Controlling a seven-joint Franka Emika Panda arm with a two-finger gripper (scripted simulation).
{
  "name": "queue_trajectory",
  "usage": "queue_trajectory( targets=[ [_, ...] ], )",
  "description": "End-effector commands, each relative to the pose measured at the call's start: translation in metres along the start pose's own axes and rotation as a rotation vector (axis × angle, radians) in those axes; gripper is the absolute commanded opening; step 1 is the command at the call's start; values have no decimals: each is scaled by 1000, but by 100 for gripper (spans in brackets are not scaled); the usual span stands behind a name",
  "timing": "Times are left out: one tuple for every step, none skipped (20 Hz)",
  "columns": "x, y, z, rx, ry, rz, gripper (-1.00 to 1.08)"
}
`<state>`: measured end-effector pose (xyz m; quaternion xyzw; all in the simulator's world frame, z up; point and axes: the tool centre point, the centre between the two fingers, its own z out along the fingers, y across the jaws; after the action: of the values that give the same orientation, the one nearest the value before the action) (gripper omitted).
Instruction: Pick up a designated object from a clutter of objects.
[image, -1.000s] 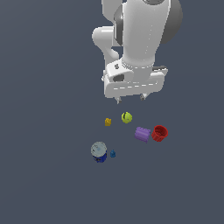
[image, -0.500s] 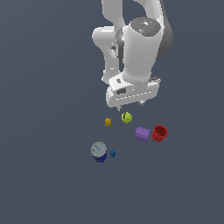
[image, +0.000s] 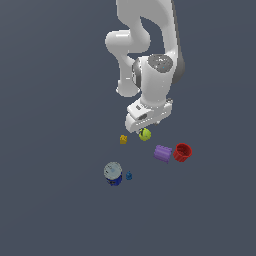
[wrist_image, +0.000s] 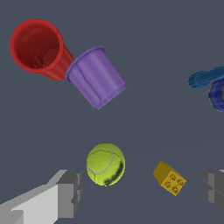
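Wrist view shows the gripper (wrist_image: 140, 192) wide open and empty, with the ball (wrist_image: 105, 164) on the floor between its fingers beside the yellow block (wrist_image: 169, 177); closing and lifting remain.

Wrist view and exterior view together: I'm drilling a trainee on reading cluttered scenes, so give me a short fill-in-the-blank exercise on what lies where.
1. The gripper has its fingers spread, with the ball and the yellow ____ between them.
2. The purple cup lies on its side, touching the ____ cup.
3. In the exterior view, the tiny blue piece lies beside the blue ____.

Missing words: block; red; can
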<state>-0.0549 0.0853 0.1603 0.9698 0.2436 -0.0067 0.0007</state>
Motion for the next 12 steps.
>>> queue_trajectory(
  targets=[
    [-9,-7,18,-2,3,-55,100],
    [-12,-9,25,-3,4,-74,100],
    [-16,-12,30,-3,5,-92,100],
    [-19,-14,36,-3,6,-109,100],
    [-22,-16,41,-4,7,-125,100],
    [-25,-18,45,-4,8,-140,100],
    [-28,-20,49,-4,9,-154,100],
    [-30,-22,53,-4,9,-166,100],
    [-33,-24,56,-4,10,-177,100],
    [-35,-25,59,-4,11,-187,100],
    [-37,-27,61,-4,11,-196,100],
    [-38,-28,63,-4,12,-204,100]
  ],
)
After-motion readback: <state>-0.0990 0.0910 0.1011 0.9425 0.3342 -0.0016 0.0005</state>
